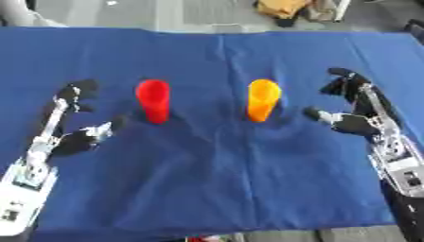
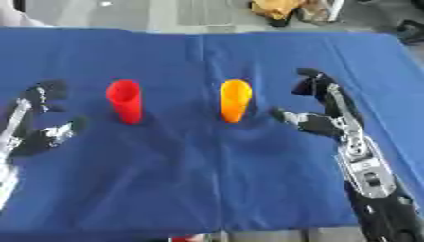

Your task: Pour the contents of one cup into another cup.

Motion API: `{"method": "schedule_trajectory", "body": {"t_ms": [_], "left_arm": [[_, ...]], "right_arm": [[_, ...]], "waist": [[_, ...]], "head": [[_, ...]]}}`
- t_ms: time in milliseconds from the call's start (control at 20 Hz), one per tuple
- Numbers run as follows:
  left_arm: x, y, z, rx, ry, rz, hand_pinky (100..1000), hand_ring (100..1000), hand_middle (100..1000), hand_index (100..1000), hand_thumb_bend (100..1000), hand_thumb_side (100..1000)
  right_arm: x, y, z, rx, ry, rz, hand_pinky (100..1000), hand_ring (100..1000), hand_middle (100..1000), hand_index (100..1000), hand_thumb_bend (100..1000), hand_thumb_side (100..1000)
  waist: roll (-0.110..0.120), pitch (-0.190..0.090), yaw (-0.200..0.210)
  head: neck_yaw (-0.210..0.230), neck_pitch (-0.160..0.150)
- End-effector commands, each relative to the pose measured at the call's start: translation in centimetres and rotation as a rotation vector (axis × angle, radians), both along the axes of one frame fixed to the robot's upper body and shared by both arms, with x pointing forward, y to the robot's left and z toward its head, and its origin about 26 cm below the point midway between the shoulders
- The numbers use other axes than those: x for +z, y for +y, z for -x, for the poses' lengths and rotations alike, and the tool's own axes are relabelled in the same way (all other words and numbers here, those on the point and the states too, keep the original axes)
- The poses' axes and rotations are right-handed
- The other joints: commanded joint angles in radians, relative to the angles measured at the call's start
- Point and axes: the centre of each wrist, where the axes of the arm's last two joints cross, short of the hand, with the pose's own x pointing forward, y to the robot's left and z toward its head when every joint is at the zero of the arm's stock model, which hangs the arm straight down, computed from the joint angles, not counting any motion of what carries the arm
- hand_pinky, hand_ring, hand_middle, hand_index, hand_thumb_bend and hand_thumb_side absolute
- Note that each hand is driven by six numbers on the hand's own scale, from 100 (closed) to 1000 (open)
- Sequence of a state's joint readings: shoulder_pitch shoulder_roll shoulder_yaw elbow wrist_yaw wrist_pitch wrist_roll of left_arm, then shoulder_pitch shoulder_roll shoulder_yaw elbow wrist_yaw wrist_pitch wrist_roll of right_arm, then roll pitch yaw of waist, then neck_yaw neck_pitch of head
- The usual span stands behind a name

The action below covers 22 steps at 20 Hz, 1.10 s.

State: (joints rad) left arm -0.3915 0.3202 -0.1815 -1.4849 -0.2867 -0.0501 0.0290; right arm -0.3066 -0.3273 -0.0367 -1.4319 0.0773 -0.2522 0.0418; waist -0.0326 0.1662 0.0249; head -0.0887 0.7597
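A red cup (image 1: 154, 100) stands upright left of centre on the blue cloth. An orange cup (image 1: 263, 99) stands upright right of centre. My left hand (image 1: 73, 118) lies to the left of the red cup, open, fingers and thumb spread toward it, a gap between them and the cup. On the other side, my right hand (image 1: 352, 106) sits right of the orange cup, open too, thumb pointing at the cup without touching it. What the cups hold is hidden from this angle.
The blue cloth (image 1: 215, 175) covers the table, with a crease down its middle. Its near edge runs along the bottom of the view. Beyond the far edge lies a grey floor with a tan bundle (image 1: 283, 7).
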Motion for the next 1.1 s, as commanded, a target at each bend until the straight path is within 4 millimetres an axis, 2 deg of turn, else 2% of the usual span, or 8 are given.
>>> {"method": "schedule_trajectory", "body": {"t_ms": [50, 250, 600, 1100], "left_arm": [[0.4, -0.5, -0.7, 0.014, -0.028, -0.013, 686, 794, 825, 826, 832, 522], [-0.2, -1.4, -1.9, 0.045, -0.038, -0.031, 680, 789, 823, 832, 857, 496], [-1.3, -3.1, -3.7, 0.055, -0.066, -0.072, 677, 786, 821, 834, 848, 487], [-3.0, -5.1, -5.2, 0.048, -0.063, -0.06, 662, 775, 816, 837, 837, 493]], "right_arm": [[0.8, -0.4, -0.1, -0.004, -0.021, 0.007, 765, 663, 538, 842, 801, 290], [0.8, -0.3, -0.1, -0.002, -0.022, 0.006, 765, 662, 538, 842, 801, 290], [0.7, -0.2, -0.1, 0.001, -0.018, 0.004, 765, 662, 537, 842, 800, 288], [0.6, -0.1, -0.2, 0.006, -0.016, 0.002, 765, 662, 537, 842, 796, 299]], "waist": [[0.001, -0.016, -0.002], [0.0, -0.017, -0.006], [0.0, -0.016, -0.011], [0.002, -0.013, -0.023]], "head": [[0.005, -0.008], [0.006, -0.011], [0.01, -0.014], [0.014, -0.018]]}}
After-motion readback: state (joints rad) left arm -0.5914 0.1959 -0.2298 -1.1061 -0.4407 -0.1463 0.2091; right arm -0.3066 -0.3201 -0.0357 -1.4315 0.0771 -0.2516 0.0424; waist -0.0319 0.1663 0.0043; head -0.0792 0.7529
